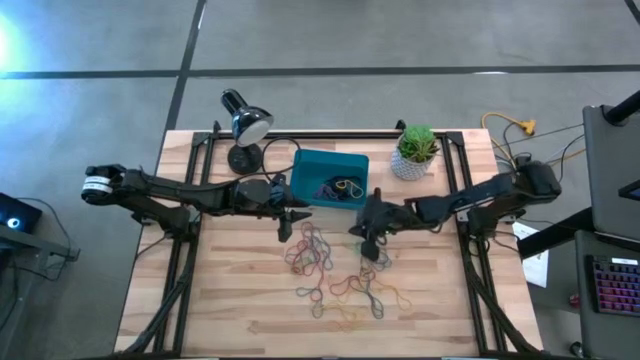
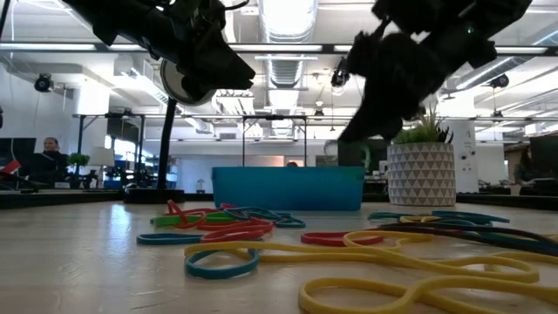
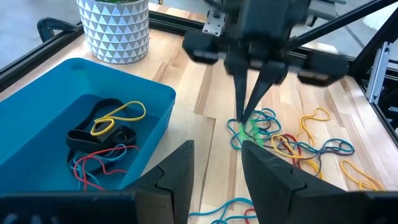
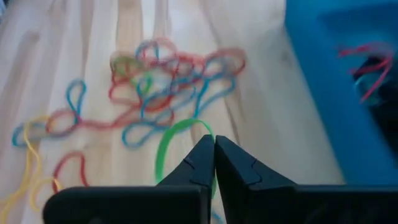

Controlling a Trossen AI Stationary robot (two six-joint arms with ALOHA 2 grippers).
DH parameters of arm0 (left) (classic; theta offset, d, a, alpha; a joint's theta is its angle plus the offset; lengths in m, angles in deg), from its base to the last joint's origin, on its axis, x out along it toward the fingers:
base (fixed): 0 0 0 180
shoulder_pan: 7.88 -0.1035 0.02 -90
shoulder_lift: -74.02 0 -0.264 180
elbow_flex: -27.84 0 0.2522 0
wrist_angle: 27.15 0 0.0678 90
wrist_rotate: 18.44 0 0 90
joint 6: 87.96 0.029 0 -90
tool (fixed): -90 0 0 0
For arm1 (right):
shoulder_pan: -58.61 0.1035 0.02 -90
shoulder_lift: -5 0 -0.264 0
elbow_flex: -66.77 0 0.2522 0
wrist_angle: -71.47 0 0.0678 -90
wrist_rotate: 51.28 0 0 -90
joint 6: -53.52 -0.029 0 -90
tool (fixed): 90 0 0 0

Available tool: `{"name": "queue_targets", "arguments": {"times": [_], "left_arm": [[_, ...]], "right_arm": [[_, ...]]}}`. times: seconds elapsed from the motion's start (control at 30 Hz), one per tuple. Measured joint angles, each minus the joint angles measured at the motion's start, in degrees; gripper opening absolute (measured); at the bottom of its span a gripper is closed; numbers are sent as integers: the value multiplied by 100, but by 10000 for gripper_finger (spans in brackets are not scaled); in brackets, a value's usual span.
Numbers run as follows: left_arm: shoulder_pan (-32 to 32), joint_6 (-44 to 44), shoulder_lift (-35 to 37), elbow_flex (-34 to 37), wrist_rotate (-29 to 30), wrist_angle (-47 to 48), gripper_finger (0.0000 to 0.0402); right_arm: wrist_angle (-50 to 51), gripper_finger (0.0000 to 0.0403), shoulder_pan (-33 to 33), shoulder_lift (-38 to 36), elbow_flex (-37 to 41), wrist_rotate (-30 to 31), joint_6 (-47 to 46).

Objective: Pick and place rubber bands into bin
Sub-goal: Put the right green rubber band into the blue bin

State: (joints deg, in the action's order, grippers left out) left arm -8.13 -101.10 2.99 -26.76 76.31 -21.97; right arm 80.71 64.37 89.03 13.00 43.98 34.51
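Observation:
Many coloured rubber bands [image 1: 322, 265] lie tangled on the wooden table in front of the teal bin [image 1: 306, 163]. The bin holds a few bands [image 3: 106, 132], black, yellow, red and blue. My right gripper [image 4: 214, 148] is above the right part of the pile [image 3: 298, 146], shut on a green band. It shows in the left wrist view with its tips [image 3: 245, 117] together. My left gripper [image 3: 217, 171] hovers open beside the bin's near edge [image 3: 155, 118], with nothing between its fingers. My right gripper pinches one green rubber band [image 4: 169, 142] between its two fingertips, at one spot of the loop. The fingers slant down from the table's right side. The loop hangs slack below the tips [image 3: 249, 132], over the pile. I cannot tell whether its lower end is clear of the table.
A white patterned plant pot [image 1: 414, 160] stands right of the bin, and a black desk lamp [image 1: 245, 125] stands to its far left. Black frame rails [image 1: 190, 250] run along the table's left and right sides. Bare wood lies near the front edge.

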Motion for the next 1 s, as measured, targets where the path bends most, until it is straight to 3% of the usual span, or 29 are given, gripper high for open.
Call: {"name": "queue_targets", "arguments": {"times": [0.23, 0.43, 0.7, 1.0], "left_arm": [[0, 0, 0, 0, 1, -7, 118], [0, 2, 0, 0, 2, -68, 118], [0, 2, 0, 0, 2, -151, 118], [-2, 2, 0, 0, 2, -151, 118]], "right_arm": [[-22, 8, -77, -620, -7, 1144, 315], [-38, 8, -620, -724, -11, 1909, 313], [-490, 8, -1436, -91, -20, 1748, -42], [-482, 9, -1850, 761, -639, 1265, 29]]}}
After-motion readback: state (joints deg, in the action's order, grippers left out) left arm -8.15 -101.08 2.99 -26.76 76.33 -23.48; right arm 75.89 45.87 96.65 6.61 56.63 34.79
